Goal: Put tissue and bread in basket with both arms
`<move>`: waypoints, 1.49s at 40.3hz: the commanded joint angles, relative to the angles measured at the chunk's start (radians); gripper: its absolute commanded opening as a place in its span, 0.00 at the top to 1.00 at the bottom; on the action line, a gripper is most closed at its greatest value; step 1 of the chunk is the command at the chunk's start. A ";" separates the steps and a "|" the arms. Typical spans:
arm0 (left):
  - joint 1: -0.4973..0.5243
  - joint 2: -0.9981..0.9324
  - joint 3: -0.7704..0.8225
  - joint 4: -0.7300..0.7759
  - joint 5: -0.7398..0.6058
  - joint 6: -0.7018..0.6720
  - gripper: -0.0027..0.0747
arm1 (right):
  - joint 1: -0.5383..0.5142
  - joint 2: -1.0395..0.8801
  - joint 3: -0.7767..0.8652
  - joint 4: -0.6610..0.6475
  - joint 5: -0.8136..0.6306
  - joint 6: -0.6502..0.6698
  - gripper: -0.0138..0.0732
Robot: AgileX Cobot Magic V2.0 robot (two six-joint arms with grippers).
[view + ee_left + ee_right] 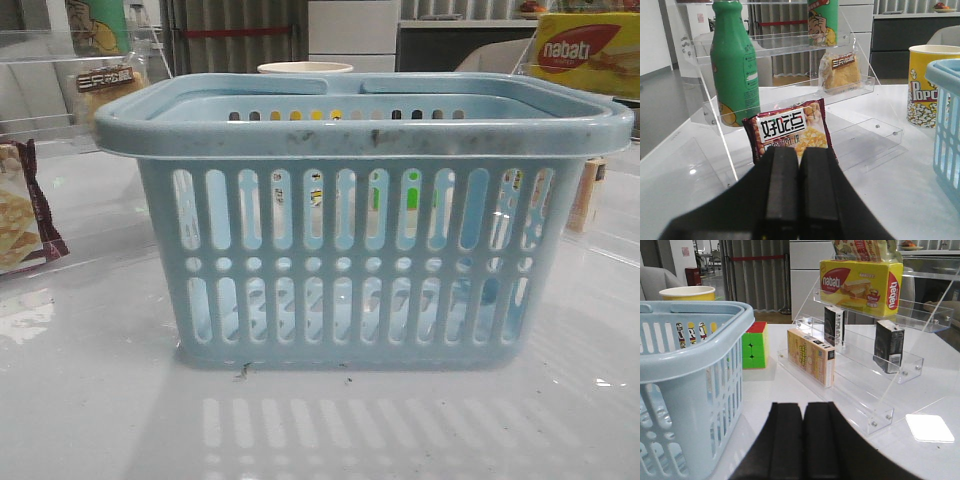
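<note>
Front view: slotted pale-blue plastic basket [350, 250] on glossy table; both claws, left [799, 165] and right [803, 416], clenched on nothing.

Front view: set low and close, facing forward over the table [90, 420]; the basket [350, 130] fills most of the frame, near wall toward the lens.

Left wrist view: sits behind the left gripper [798, 190], low over the table, facing the clear shelf rack [790, 90] on the left side; a basket corner shows at its edge.

Right wrist view: sits behind the right gripper [803, 440], facing the right-hand rack [875, 360] with the nabati box [860, 282].

Shared: all three views take in the basket and the popcorn cup [305, 69] behind it.
</note>
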 commanded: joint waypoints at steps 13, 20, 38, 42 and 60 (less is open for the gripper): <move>0.000 -0.015 -0.001 0.000 -0.098 -0.009 0.85 | 0.001 -0.019 0.001 0.000 -0.093 -0.002 0.76; 0.000 -0.015 -0.001 0.000 -0.098 -0.009 0.85 | 0.001 -0.019 0.001 0.000 -0.093 -0.002 0.76; -0.002 -0.015 -0.028 -0.008 -0.172 -0.009 0.85 | 0.002 -0.019 -0.018 -0.007 -0.101 -0.002 0.76; -0.002 -0.015 -0.099 -0.008 -0.152 -0.009 0.85 | 0.003 -0.019 -0.088 -0.007 -0.034 -0.002 0.76; -0.002 0.177 -0.599 -0.002 0.211 -0.009 0.85 | 0.003 0.209 -0.600 -0.031 0.329 -0.002 0.76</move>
